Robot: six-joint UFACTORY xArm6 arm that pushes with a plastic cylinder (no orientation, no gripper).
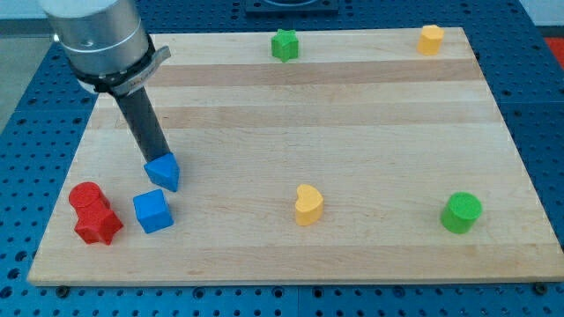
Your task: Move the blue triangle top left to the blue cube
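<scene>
one end, my tip, hidden behind blue triangle.

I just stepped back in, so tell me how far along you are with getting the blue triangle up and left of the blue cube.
Done: my tip has reached the blue triangle and sits at its upper-left edge. In hand: the triangle lies just above the blue cube, slightly toward the view's right. Left: shift it leftward so it ends up top left of the cube, keeping clear of the red blocks nearby.
</scene>
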